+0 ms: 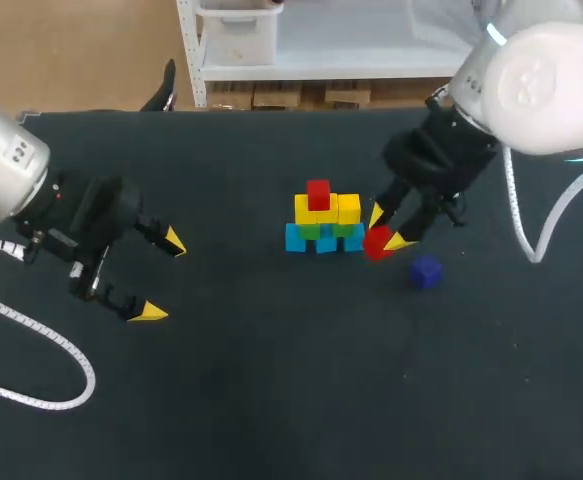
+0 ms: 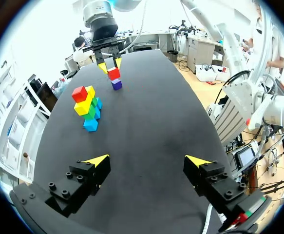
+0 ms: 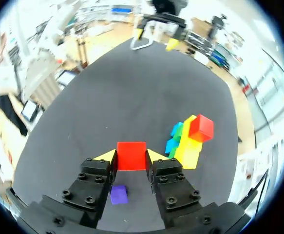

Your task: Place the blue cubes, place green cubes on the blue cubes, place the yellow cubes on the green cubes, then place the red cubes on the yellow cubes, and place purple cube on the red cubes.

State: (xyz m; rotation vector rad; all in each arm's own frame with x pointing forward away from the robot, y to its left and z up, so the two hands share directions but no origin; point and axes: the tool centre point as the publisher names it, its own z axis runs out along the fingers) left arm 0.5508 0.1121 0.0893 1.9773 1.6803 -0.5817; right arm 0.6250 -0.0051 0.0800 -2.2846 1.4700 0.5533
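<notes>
At the middle of the surface (image 1: 271, 400), built up as far as the fourth tier: blue cubes (image 1: 321, 242) down as base, green cubes (image 1: 323, 231) on them, yellow cubes (image 1: 327, 209) above, one red cube (image 1: 318, 193) on top. Judged well past halfway; left to place, the second red cube (image 3: 131, 156) and then the purple cube (image 1: 426, 272), lying loose on the surface a little to the right of the blue cubes. From the right side, angled steeply down, right tool (image 1: 388, 229) clamped on that second red cube, lifted well clear of the surface, beside the stacked cubes. Off to the left, well apart from the cubes, left tool (image 1: 161, 277) spread wide, holding nothing.
</notes>
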